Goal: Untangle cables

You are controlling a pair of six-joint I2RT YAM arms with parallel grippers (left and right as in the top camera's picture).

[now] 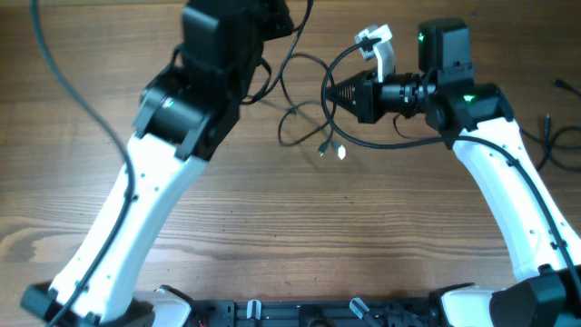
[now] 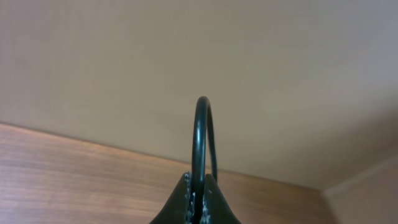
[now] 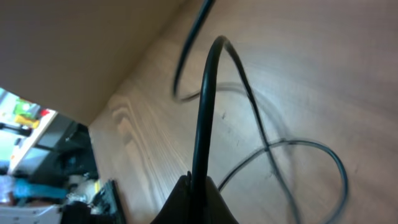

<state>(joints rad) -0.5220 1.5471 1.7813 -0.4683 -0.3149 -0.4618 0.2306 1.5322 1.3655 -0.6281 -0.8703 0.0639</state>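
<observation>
Cables [image 1: 307, 116] are looped at the far middle of the table [image 1: 272, 227], close to its back edge. One strand is clamped by the left gripper [image 2: 198, 199], one by the right gripper [image 3: 198, 190]. Open wood is left on the near side.

Both arms have the same build. L arm [image 1: 136, 213]: a long white link w/ rounded edges, then big black joint housings [image 1: 195, 86] toward the wrist. A thin black wire [image 1: 133, 177] runs along the white shell. R arm [image 1: 508, 182]: also a white link w/ a thin black wire on it, and black joint blocks [image 1: 445, 50] w/ two small green lights [image 1: 469, 98]. A white clip [image 1: 377, 45] sits near its wrist. The base [image 1: 272, 313] at the bottom edge is black w/ white corner pcs. L gripper [image 2: 196, 199] and R gripper [image 3: 198, 196] are matte black and taper to a narrow wedge. The L one shows small silver specks on its inner edges.
</observation>
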